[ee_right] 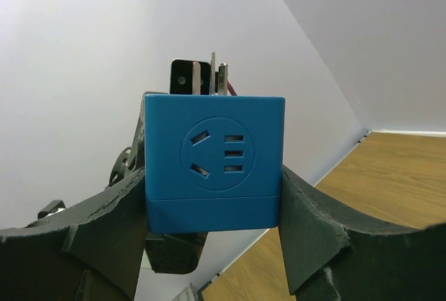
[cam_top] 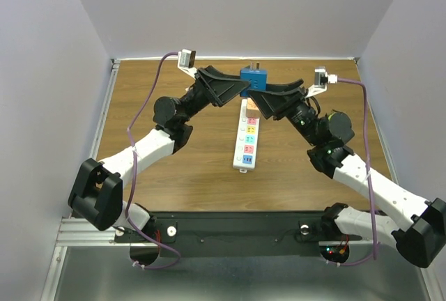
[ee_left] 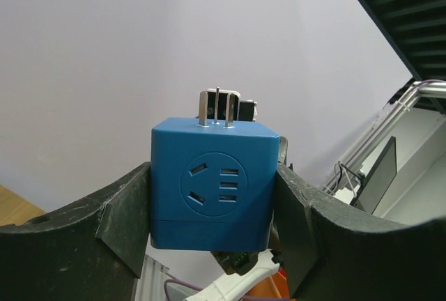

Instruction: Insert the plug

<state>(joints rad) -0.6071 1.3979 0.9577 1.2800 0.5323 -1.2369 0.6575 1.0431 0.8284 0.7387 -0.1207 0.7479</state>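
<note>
Centrally near the top of the overhead view, the blue plug cube [cam_top: 254, 76] is clamped, prongs upward, between the fingers of the left gripper [ee_left: 212, 207] and right gripper [ee_right: 212, 182]. Below it the power strip [cam_top: 246, 149] is laid lengthwise on the table [cam_top: 174, 168], with wood seen on both sides up to the edges.

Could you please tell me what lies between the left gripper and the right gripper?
The blue plug cube, prongs up, sits between the left gripper and right gripper; each clamps it. The top external view shows this.
</note>
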